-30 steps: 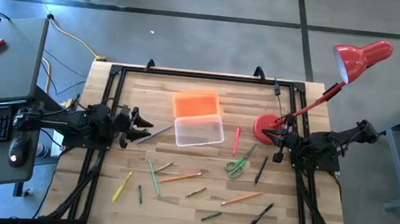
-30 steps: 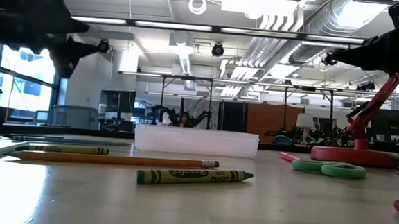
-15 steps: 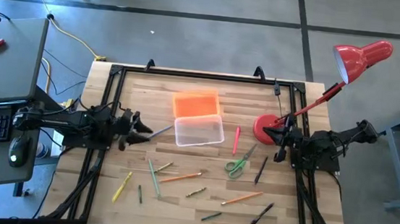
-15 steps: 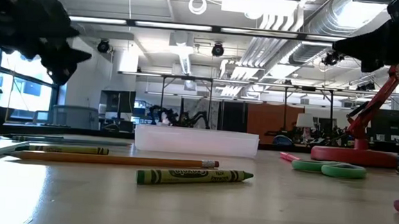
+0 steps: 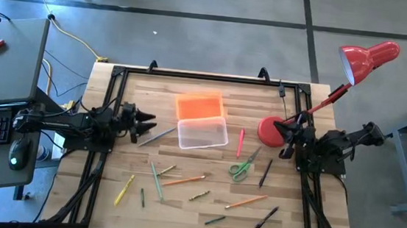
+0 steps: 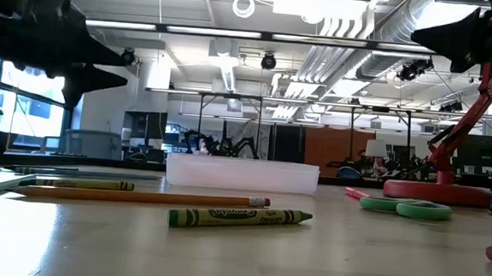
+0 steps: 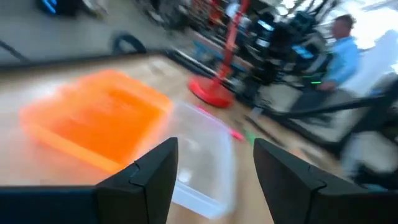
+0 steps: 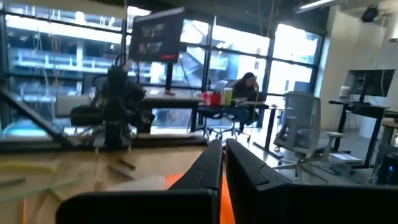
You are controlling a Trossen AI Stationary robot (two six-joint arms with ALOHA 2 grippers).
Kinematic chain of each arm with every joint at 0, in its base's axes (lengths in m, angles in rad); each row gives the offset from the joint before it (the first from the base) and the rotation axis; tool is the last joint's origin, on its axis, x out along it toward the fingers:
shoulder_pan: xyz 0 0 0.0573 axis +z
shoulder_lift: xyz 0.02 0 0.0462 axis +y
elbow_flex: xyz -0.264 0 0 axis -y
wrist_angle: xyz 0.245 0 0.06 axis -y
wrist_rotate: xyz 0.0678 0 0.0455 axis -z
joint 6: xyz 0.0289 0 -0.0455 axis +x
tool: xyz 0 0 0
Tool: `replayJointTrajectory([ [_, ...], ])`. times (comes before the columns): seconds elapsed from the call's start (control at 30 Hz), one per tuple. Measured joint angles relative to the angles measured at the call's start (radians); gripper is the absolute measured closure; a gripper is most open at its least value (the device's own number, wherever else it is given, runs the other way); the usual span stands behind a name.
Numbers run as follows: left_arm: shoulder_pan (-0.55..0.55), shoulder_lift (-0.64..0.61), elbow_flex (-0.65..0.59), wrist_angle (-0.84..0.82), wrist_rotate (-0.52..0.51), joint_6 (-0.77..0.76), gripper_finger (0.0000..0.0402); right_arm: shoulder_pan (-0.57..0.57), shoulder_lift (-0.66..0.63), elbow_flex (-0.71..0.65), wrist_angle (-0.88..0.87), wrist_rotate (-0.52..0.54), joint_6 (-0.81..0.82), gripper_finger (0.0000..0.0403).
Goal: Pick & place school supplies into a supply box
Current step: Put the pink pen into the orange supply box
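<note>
The supply box (image 5: 202,133), a clear plastic tray, sits open toward the back middle of the wooden table (image 5: 180,208), its orange lid (image 5: 200,105) lying flat just behind it and touching its rear edge. The tray appears empty. The school supplies lie loose on the table in front of and beside it: a pink marker (image 5: 240,141) just right of the tray, green-handled scissors (image 5: 242,166) in front of that marker, a black pen (image 5: 265,173) to their right, an orange pencil (image 5: 184,179) and a green crayon (image 6: 239,216) near the table's middle, and a yellow marker (image 5: 124,190) toward the front left. The left gripper (image 5: 149,123) hovers above the table just left of the tray, fingers spread apart and holding nothing, pointing at the box. The right gripper (image 5: 287,141) hangs at the right side next to the round base of the red desk lamp (image 5: 270,130), fingers pressed together and empty. A seated person (image 8: 244,90) is visible in the room beyond.
</note>
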Motion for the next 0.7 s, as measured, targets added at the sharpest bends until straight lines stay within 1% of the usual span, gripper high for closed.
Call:
replayJointTrajectory([
  [0.07,0.0,0.006,0.0,0.008,-0.059,0.056,0.016,0.0,0.0,0.0,0.0,-0.015,0.021,0.0403],
  [0.13,0.0,0.012,0.0,0.009,-0.098,0.079,0.016,0.0,0.0,0.0,-0.014,-0.041,0.055,0.0403],
  [0.23,0.0,0.012,0.0,0.009,-0.095,0.083,0.016,0.0,0.0,0.0,-0.048,-0.04,0.103,0.0403],
  [0.37,0.0,0.012,0.0,0.03,-0.102,0.084,0.016,0.0,0.001,0.0,-0.107,0.008,0.155,0.0398],
  [0.53,0.0,0.012,0.0,0.069,-0.122,0.112,0.016,0.0,0.032,0.0,-0.135,0.021,0.161,0.0368],
  [0.7,0.0,0.012,0.0,0.087,-0.137,0.113,0.016,0.0,0.12,0.0,-0.135,0.062,0.152,0.0325],
])
